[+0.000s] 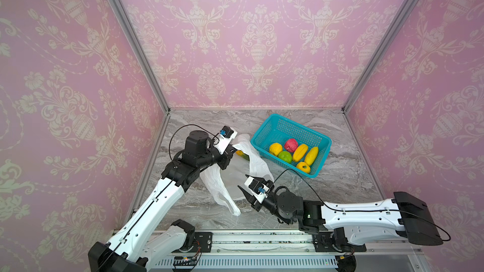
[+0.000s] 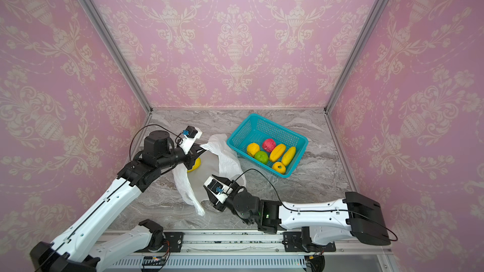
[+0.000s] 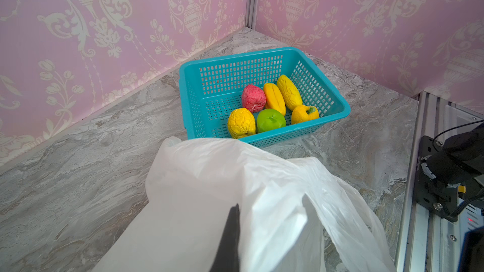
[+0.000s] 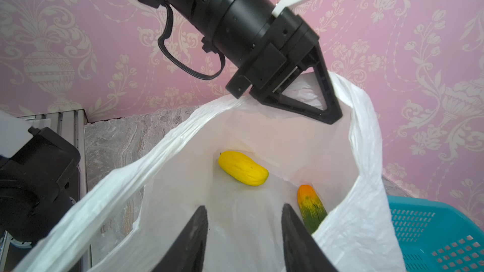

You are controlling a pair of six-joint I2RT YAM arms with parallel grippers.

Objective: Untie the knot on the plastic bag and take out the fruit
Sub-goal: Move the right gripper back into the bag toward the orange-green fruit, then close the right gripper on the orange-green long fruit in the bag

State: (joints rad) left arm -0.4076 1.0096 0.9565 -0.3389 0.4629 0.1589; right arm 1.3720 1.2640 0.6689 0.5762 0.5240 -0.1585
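Note:
The white plastic bag point(image 1: 258, 164) lies left of the basket with its mouth wide open, and no knot shows. My left gripper point(image 1: 234, 148) is shut on the bag's far rim and holds it up; in the left wrist view one dark finger point(image 3: 231, 231) shows against the plastic. My right gripper point(image 4: 245, 206) is open at the bag's near mouth, nothing between its fingers. Inside the bag lie a long yellow fruit point(image 4: 243, 168) and a long green-orange fruit point(image 4: 311, 210). Several more fruit, among them a pink-red one point(image 1: 291, 145) and a green one point(image 1: 285, 157), sit in the basket.
The teal mesh basket point(image 1: 262, 127) stands at the back right of the marble table, close to the bag. Pink patterned walls close in the left, back and right. A metal rail point(image 1: 262, 242) with both arm bases runs along the front edge.

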